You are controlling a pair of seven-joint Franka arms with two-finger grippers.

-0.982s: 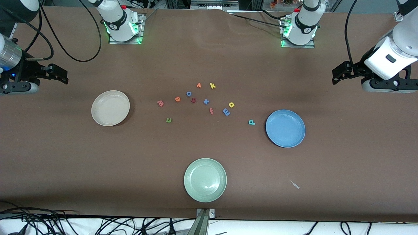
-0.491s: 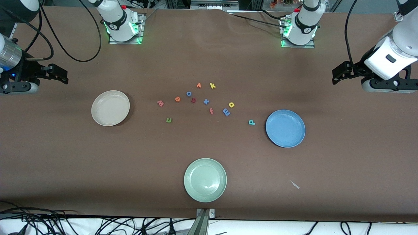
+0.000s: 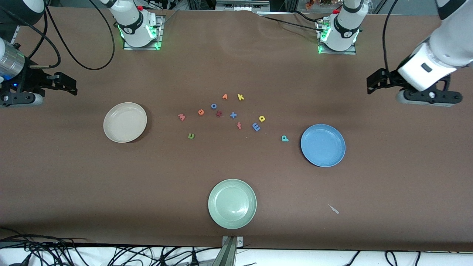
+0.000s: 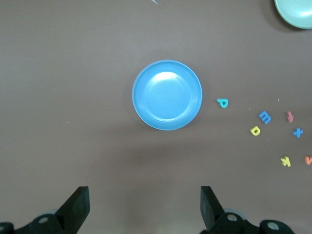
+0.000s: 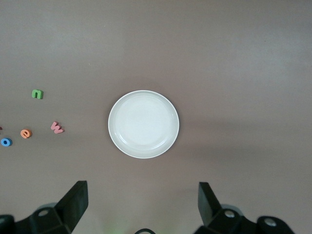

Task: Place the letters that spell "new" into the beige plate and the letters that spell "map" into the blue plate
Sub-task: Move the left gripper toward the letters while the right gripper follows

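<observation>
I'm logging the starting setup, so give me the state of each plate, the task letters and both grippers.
beige plate: empty
blue plate: empty
pale green plate: empty
n, e, w: on table
m, a, p: on table
left gripper: open, empty
right gripper: open, empty

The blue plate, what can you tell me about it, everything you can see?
The blue plate is round, medium blue, with a shallow raised rim and a smooth surface that glints slightly. It lies flat and upright on the brown table toward the left arm's end. Nothing lies in it and nothing touches it. The teal p lies just beside it, apart from its rim.
</observation>
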